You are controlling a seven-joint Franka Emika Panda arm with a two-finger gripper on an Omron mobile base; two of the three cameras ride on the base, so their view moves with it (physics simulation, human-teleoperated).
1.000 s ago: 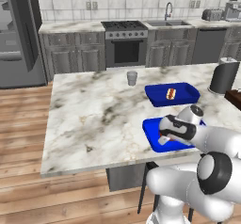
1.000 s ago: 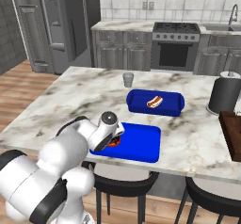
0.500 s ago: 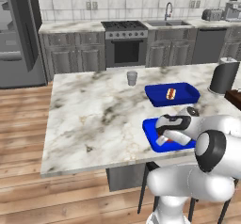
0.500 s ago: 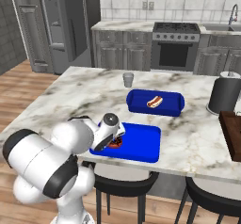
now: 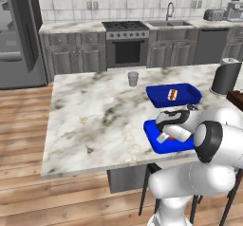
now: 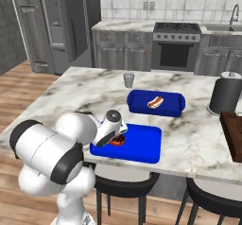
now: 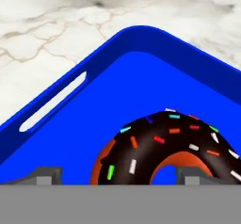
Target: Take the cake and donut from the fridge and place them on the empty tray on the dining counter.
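The donut is seen lying flat on the floor of the empty tray, low in the hand view and near the corner with a handle slot — a placement that suits the task, since the tray is where it is meant to end up. The hand is lowered just over it, its two dark tips standing wide apart, the left outside the ring and the right over its hole, with blue floor showing between the left tip and the glaze; the donut is judged released rather than gripped. In the right base view the hand is seen at the tray's left end, which sits at the near edge of the dining counter, presumably so the arm can reach it from the base. Counted on the surface: one donut, two blue trays, of which the deeper one holds one hot dog, one small grey cup and one dark cylinder. No cake is found on the tray, so that half of the job is judged still open.
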